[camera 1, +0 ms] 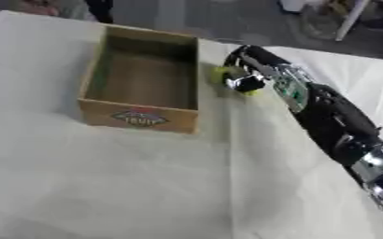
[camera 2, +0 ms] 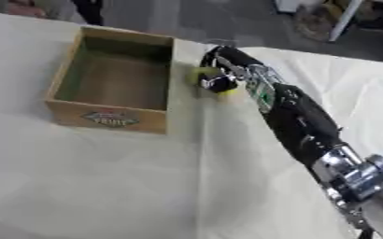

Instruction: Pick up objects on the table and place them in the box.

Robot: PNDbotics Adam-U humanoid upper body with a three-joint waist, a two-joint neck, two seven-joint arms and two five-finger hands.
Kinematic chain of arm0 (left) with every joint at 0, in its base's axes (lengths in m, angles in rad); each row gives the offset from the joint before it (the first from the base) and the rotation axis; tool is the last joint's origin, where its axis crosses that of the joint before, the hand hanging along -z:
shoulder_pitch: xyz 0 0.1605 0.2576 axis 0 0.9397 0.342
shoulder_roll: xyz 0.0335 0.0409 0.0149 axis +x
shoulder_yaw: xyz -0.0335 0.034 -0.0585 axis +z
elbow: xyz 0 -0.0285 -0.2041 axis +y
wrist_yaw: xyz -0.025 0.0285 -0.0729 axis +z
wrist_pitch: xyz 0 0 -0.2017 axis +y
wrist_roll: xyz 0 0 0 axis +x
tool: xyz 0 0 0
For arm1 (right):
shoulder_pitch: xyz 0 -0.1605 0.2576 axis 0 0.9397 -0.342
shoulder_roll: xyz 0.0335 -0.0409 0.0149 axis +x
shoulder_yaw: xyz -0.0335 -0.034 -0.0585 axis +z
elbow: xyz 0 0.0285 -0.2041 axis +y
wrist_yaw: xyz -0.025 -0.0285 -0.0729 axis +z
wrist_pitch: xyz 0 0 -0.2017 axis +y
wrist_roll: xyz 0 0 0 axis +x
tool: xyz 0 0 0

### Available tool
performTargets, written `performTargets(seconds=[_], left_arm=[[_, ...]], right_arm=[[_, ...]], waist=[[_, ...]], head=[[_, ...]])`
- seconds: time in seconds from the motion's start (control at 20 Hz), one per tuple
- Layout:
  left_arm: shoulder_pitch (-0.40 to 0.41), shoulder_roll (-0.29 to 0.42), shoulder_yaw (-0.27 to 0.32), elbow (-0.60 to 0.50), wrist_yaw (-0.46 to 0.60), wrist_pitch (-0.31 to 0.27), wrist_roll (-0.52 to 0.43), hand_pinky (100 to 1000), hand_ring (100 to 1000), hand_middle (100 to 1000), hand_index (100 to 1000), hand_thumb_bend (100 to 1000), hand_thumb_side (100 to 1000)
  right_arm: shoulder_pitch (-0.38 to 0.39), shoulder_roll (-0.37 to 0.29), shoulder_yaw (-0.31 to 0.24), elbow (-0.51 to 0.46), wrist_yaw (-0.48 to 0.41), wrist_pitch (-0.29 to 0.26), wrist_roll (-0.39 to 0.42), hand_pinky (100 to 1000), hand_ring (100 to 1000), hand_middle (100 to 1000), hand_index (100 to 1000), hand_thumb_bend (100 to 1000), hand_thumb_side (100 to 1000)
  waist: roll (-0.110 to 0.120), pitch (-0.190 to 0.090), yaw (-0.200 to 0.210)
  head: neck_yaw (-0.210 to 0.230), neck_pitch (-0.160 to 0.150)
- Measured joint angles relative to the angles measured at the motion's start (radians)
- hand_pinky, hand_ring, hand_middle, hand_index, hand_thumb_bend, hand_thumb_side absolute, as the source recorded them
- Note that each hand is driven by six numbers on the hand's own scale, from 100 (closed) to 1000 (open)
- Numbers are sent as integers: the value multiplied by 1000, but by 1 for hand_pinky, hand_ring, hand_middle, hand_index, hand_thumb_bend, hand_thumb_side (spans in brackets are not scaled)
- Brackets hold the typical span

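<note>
Left eye view shows the right robot hand (camera 1: 242, 77) curled around a small yellow-green object (camera 1: 220, 73), with the wooden box (camera 1: 142, 119) just to its left on the worktop (camera 1: 105, 186).

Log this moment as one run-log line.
right hand: curled on small yellow-green object, beside box's right wall | open wooden box: nothing seen inside | left hand: out of view | surface: white cloth-covered table

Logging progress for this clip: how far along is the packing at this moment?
Done: nothing; the wooden box looks empty. In hand: the right hand has its fingers curled on a yellow object just right of the box; whether it is lifted off the table I cannot tell. Left: getting it into the box.
</note>
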Motion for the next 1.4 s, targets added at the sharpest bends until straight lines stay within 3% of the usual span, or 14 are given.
performTargets(seconds=[0.2,0.35,0.5,0.65,0.95,1.4], left_arm=[[1,0,0,0,0,0,0,626,873,617,691,228,599],[4,0,0,0,0,0,0,626,872,617,691,230,593],[7,0,0,0,1,0,1,626,872,617,691,230,591],[13,0,0,0,2,-1,1,626,873,617,691,230,590],[13,0,0,0,3,0,-1,626,873,617,691,230,590],[1,-2,-13,0,10,0,-16,626,874,617,691,232,591]], right_arm=[[8,-2,1,-33,-18,14,-21,169,327,447,639,100,308],[4,-6,0,-56,-34,14,-26,140,305,436,632,100,250],[-3,-41,-7,-118,-71,8,-45,138,304,436,634,100,226],[-19,-53,-4,-188,-121,19,-42,137,303,440,639,100,211],[-75,-45,30,-253,-180,36,2,140,306,446,646,100,209],[-137,59,81,-235,-165,10,62,175,332,470,673,100,225]], waist=[[3,-4,-5],[4,-12,-23],[12,-34,-42],[12,-38,-42],[12,-41,-16],[9,-26,42]], head=[[0,0],[5,0],[15,1],[20,1],[16,1],[-9,-7]])
